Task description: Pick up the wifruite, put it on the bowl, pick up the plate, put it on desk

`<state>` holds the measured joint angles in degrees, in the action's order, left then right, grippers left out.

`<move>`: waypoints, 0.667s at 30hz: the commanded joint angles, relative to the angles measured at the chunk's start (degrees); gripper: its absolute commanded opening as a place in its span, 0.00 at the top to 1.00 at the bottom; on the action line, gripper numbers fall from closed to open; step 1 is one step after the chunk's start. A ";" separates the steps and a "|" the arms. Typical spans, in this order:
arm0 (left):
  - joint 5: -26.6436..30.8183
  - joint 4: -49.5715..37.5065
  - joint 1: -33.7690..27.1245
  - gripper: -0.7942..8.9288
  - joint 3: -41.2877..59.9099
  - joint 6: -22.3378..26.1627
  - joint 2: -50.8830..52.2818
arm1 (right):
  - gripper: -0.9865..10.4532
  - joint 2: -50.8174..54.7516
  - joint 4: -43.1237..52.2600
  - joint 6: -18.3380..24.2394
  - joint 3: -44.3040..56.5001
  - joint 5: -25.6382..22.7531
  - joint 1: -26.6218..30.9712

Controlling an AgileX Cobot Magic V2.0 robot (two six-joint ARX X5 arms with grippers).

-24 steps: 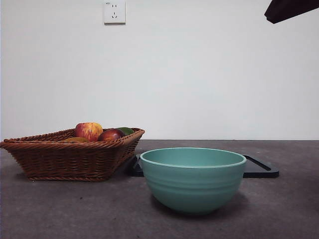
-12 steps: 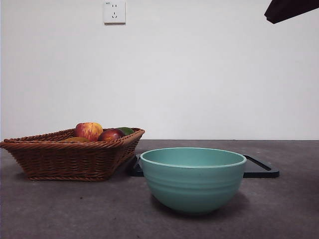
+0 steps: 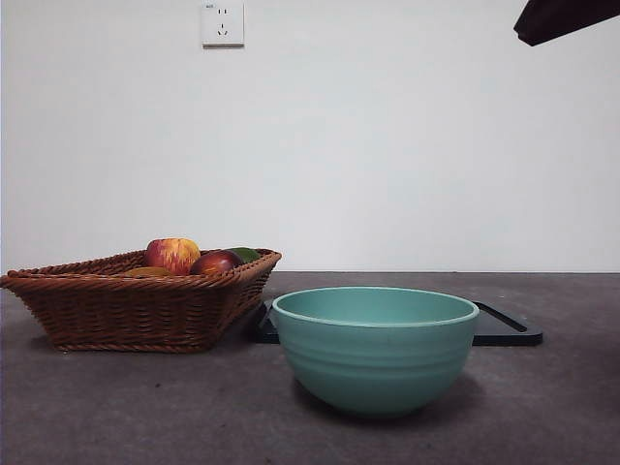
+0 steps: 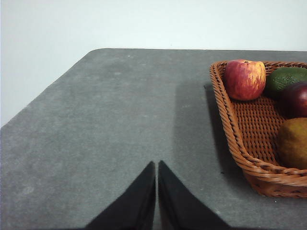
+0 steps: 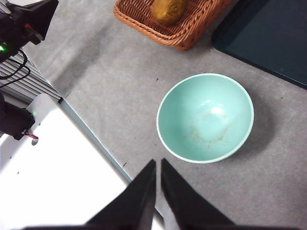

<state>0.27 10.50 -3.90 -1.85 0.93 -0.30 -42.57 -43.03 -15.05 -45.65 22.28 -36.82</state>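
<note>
The wifruite (image 4: 293, 143), an olive-brown oval, lies in the wicker basket (image 4: 240, 143) and also shows in the right wrist view (image 5: 167, 9). In the front view only its top (image 3: 145, 272) peeks over the rim. The teal bowl (image 3: 375, 349) stands empty on the desk (image 3: 542, 407), right of the basket. A flat black rectangular tray (image 3: 506, 327), the only plate-like thing, lies behind the bowl. My left gripper (image 4: 157, 164) hovers shut over bare desk beside the basket. My right gripper (image 5: 158, 162) hangs shut high above the desk's edge, near the bowl (image 5: 205, 117).
The basket (image 3: 136, 310) also holds a red-yellow apple (image 4: 244, 79), a dark red fruit (image 4: 297, 98) and a green fruit (image 4: 287, 79). A dark arm tip (image 3: 562, 17) shows in the front view's top corner. A white stand and cabling (image 5: 19, 33) sit past the desk edge.
</note>
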 commanded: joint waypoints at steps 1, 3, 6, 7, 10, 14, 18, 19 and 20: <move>0.13 0.35 -0.20 0.91 1.18 -0.15 0.13 | 0.91 -0.37 0.59 0.52 -0.96 -0.17 -0.50; 0.13 0.35 -0.20 0.91 1.18 -0.15 0.13 | 0.91 -0.37 0.57 0.52 -0.96 -0.17 -0.50; 0.13 0.35 -0.20 0.91 1.18 -0.15 0.13 | 0.91 -0.37 0.59 0.52 -0.96 -0.17 -0.50; 0.13 0.35 -0.20 0.91 1.18 -0.15 0.13 | 0.91 -0.37 0.59 0.52 -0.96 -0.17 -0.50; 0.15 0.35 -0.20 0.91 1.18 -0.15 0.13 | 0.91 -0.37 0.59 0.52 -0.96 -0.20 -0.50; 0.13 0.35 -0.20 0.91 1.18 -0.15 0.13 | 0.91 -0.31 0.81 1.14 -0.96 -0.31 -0.48; 0.13 0.35 -0.20 0.91 1.18 -0.15 0.13 | 0.91 1.11 1.49 8.74 -0.94 -5.07 1.36; 0.15 0.35 -0.20 0.91 1.18 -0.15 0.13 | 0.91 1.66 2.58 10.08 -0.76 -6.73 2.47; 0.15 0.35 -0.20 0.91 1.18 -0.15 0.13 | 0.91 2.38 4.35 11.21 -0.42 -7.93 3.96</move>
<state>0.27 10.50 -3.90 -1.85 0.91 -0.30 -40.45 -40.36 -7.84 -45.63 15.33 -33.50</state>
